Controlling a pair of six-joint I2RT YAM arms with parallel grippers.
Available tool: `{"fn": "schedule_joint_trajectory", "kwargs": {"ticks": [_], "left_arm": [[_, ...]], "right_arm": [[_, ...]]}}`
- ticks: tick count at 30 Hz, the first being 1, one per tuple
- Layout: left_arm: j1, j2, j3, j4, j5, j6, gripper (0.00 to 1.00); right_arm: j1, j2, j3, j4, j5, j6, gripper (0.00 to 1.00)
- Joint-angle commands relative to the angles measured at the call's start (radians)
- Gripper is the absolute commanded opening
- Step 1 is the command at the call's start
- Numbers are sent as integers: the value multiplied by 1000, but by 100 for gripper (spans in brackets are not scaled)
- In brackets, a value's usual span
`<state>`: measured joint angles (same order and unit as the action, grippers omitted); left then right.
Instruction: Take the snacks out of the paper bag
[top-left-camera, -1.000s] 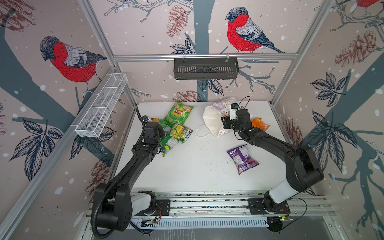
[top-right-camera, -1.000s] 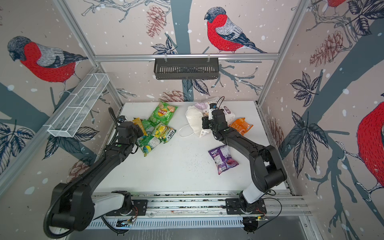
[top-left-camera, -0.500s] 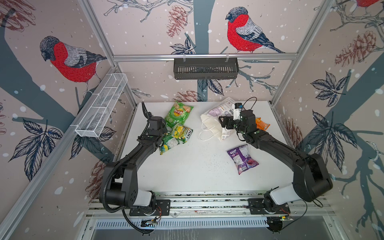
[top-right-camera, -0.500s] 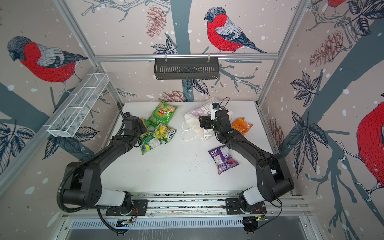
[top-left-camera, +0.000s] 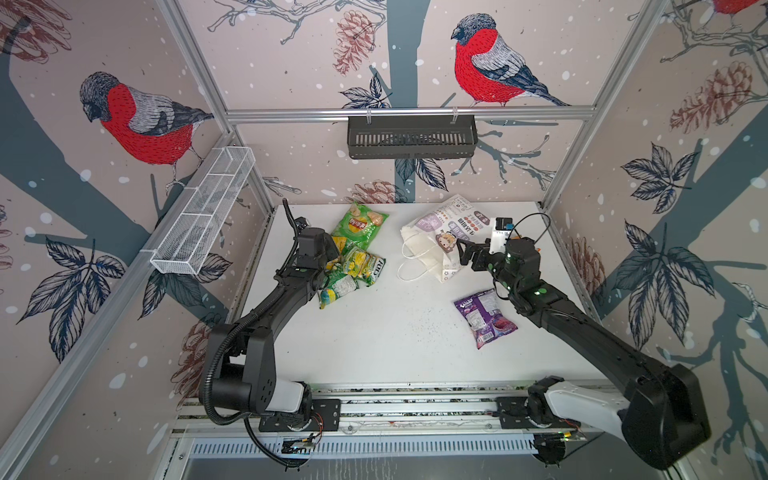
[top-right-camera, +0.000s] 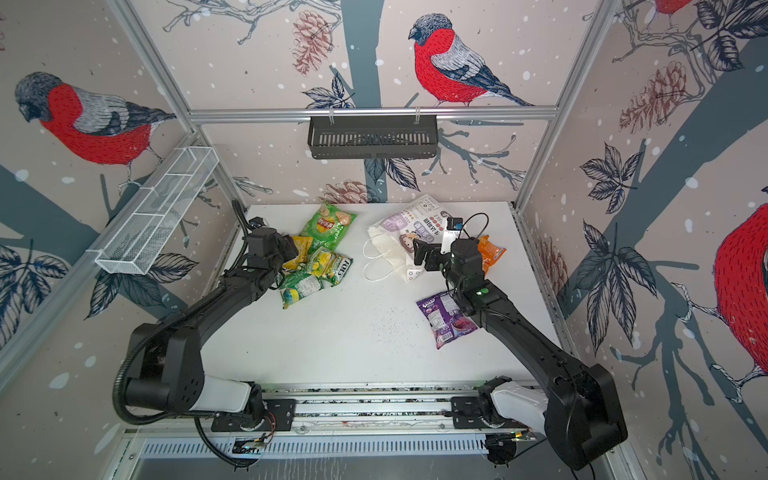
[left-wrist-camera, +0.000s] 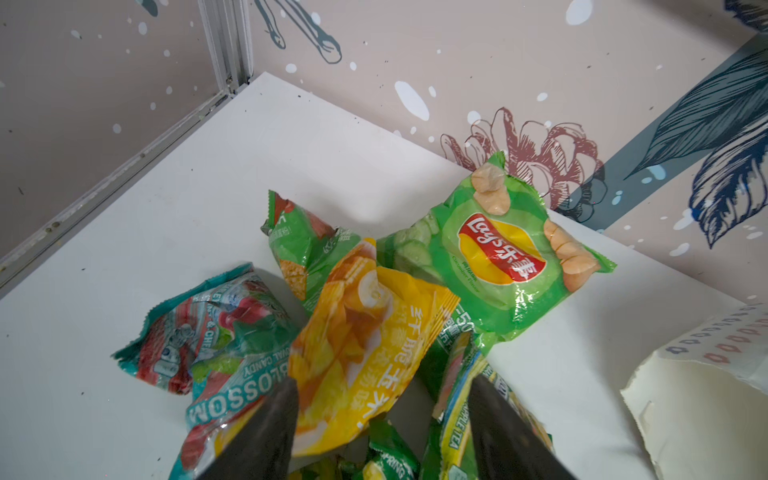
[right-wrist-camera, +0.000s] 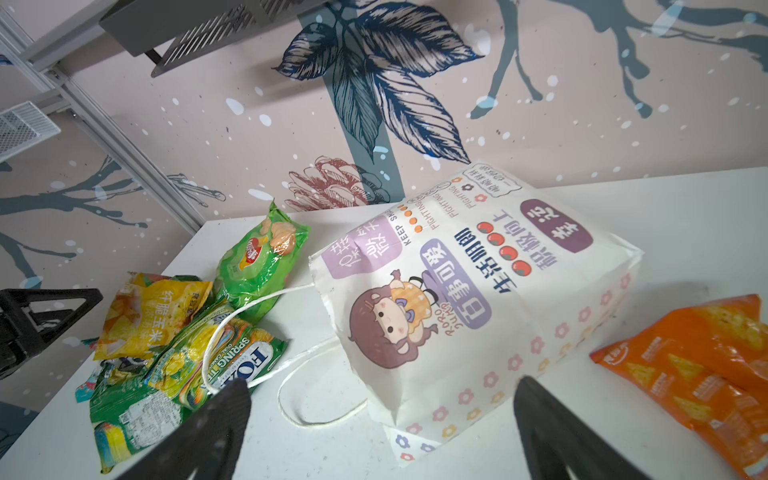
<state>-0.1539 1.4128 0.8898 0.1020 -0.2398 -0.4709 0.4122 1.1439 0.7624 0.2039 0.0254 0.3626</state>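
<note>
Several crinkly snacks (top-left-camera: 358, 262) flank the creased paper bag (top-left-camera: 432, 226).

Quick headcount: 1 paper bag (top-left-camera: 428, 224). The snacks (top-left-camera: 357, 264) come to 8 packets:
- 1 big green chip bag (top-left-camera: 359, 226)
- 1 yellow packet (left-wrist-camera: 365, 345)
- 1 small green packet (left-wrist-camera: 299, 245)
- 1 teal-and-red packet (left-wrist-camera: 208, 328)
- 1 yellow-green FOX'S packet (right-wrist-camera: 232, 357)
- 1 green packet with a white label (top-left-camera: 338, 289)
- 1 orange packet (top-right-camera: 490, 251)
- 1 purple packet (top-left-camera: 484, 318)

The pile overlaps, so 8 is my best count. There are also 2 wall baskets, 1 white wire basket (top-left-camera: 203, 216) and 1 black basket (top-left-camera: 411, 137). Then 2 arms, the left arm (top-left-camera: 270, 307) and the right arm (top-left-camera: 582, 324).
</note>
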Motion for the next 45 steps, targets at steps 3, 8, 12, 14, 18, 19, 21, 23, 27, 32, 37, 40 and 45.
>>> {"fn": "schedule_joint_trajectory", "kwargs": {"ticks": [3,8,12,14,18,19,21,23,27,32,37,40,45], "left_arm": [[-24,-82,-37,79,-32,36,85],[-61,-205,-197,292,-92,115,97],[-61,-254,-319,454,-128,176,97],[-61,-254,-347,488,-146,212,96],[-61,-246,-390,521,-180,251,96],[-61,-249,-406,536,-188,253,96],[-60,-260,-446,582,-195,267,96],[-60,-273,-483,629,-204,288,96],[-61,-282,-589,820,-222,385,96],[-51,-230,-671,1013,-245,425,96],[-49,-163,-716,1146,-271,487,96],[-48,-176,-729,1158,-285,489,96],[-43,-127,-814,1304,-338,510,96]], "right_arm": [[-8,-37,-30,53,96,-27,100],[-11,-77,-100,124,187,-40,100],[-13,-108,-163,186,275,-52,100],[-16,-122,-197,217,316,-53,100],[-25,-145,-252,274,364,-58,100],[-27,-147,-258,278,377,-59,100],[-34,-153,-271,280,400,-60,100],[-38,-166,-291,282,435,-63,100],[-42,-225,-397,410,513,-124,100],[-48,-264,-559,632,663,-182,100],[-75,-255,-651,707,766,-186,100],[-115,-220,-691,777,773,-172,100],[-184,-46,-668,824,703,-117,100]]}}
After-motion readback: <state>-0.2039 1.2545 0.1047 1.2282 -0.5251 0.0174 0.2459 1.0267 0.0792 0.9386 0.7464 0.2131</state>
